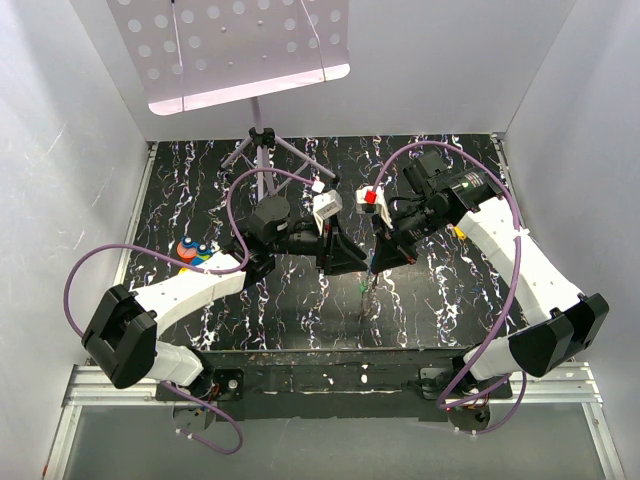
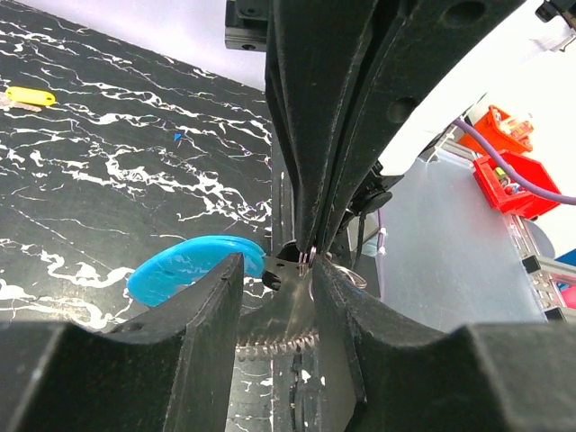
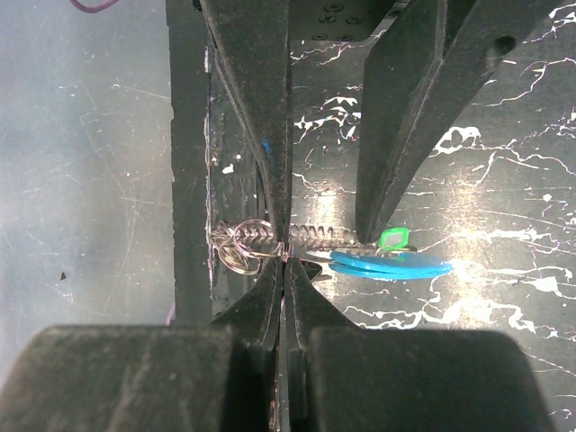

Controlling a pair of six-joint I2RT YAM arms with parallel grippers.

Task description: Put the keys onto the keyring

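The keyring hangs between my two grippers above the mat's front middle [image 1: 368, 285]. It has a bright blue tag [image 3: 389, 265], a small green tag [image 3: 393, 238], a grey coil [image 3: 310, 239] and wire rings [image 3: 237, 247]. My left gripper [image 2: 277, 310] is closing on the coil and a flat grey metal piece [image 2: 290, 310] between its part-closed fingers [image 2: 193, 333], with the blue tag [image 2: 189, 267] just beside it. My right gripper [image 3: 285, 261] is shut, pinching a thin wire ring at its fingertips. Both grippers meet in the top view, left [image 1: 343, 258], right [image 1: 382, 258]. A yellow-tagged key [image 2: 29, 95] lies far off on the mat.
A purple perforated stand [image 1: 240, 50] on a tripod [image 1: 262, 150] stands at the back. Small red, blue and orange pieces [image 1: 195, 252] lie at the mat's left edge. Red and orange bins [image 2: 508, 166] sit off the table. The mat's front edge [image 1: 330, 350] is well below the grippers in the top view.
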